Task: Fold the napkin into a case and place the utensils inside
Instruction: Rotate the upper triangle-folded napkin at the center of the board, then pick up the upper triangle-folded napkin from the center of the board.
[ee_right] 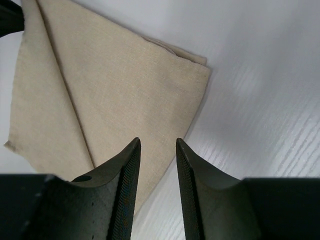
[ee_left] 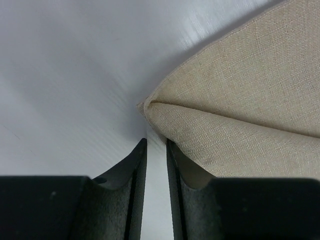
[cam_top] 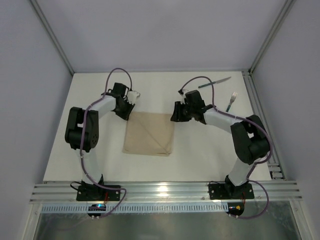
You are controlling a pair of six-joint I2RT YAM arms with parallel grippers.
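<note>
The beige napkin (cam_top: 149, 134) lies flat on the white table (cam_top: 200, 150), folded to a rough square with a diagonal crease. My left gripper (cam_top: 130, 112) is at its far left corner. In the left wrist view the jaws (ee_left: 156, 142) stand narrowly open with only bare table between them, and the napkin's folded corner (ee_left: 240, 100) lies just ahead and to the right. My right gripper (cam_top: 176, 116) hovers at the far right corner, open (ee_right: 158, 141), over the napkin's edge (ee_right: 115, 85). The knife (cam_top: 215, 82) and the fork (cam_top: 231, 101) lie apart at the far right.
An aluminium rail (cam_top: 257, 110) runs along the table's right side and another (cam_top: 165, 192) along the near edge by the arm bases. Grey walls enclose the table on the left, right and back.
</note>
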